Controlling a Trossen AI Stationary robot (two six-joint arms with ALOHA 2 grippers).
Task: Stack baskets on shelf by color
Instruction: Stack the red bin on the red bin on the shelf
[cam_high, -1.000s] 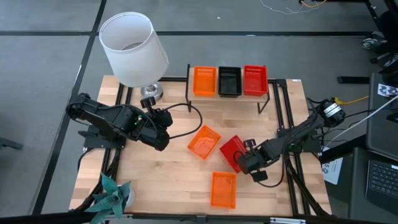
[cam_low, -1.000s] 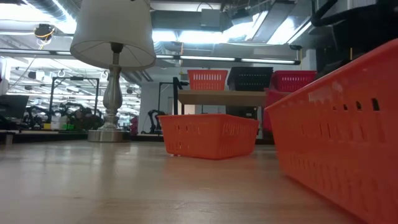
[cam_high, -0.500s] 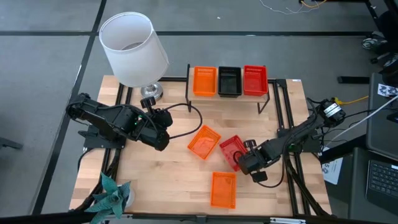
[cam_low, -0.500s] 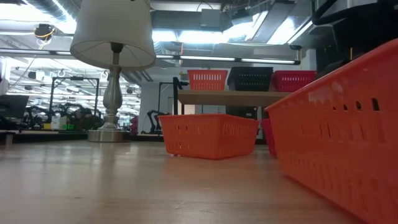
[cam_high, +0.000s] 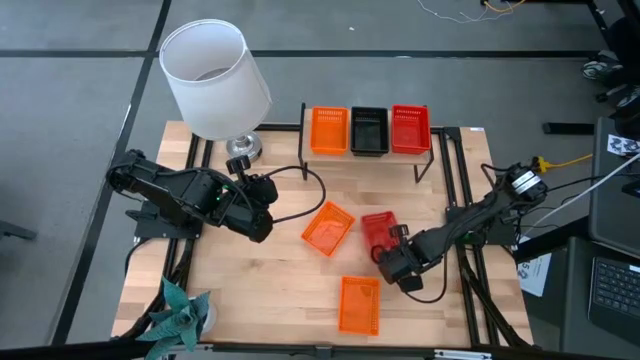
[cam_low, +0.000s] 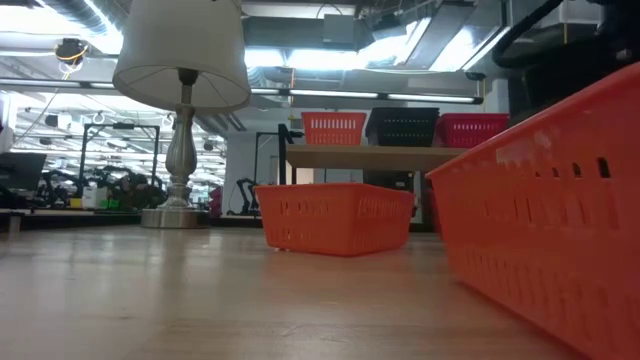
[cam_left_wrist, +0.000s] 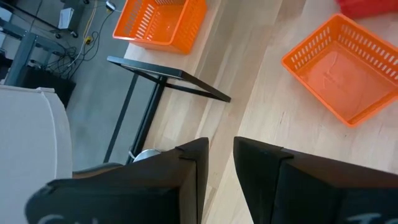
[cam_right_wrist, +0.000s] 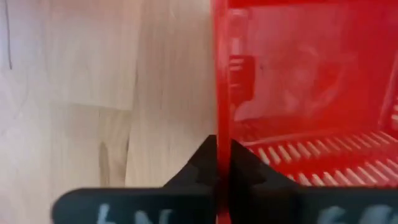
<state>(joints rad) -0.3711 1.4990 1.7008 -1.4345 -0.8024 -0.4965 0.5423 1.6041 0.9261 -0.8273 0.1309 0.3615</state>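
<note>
One red basket (cam_high: 377, 230) has just swung square to the shelf (cam_high: 366, 152) and moved toward it; my right pincer (cam_high: 396, 252) is clamped on its wall. I reckon carrying comes next. My left pincer (cam_high: 262, 212), nearly closed and empty, waits near the loose orange basket (cam_high: 328, 227) on the counter (cam_high: 260, 280).

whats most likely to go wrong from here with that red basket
1. The right pincer holds the red basket only by one thin wall, seen clamped edge-on in the right wrist view, so the basket could tilt or slip out when lifted.
2. An orange basket sits close beside it on the table; swinging the red one could knock it.
3. The shelf already carries a red basket next to a black one; a skewed drop may not nest.
</note>
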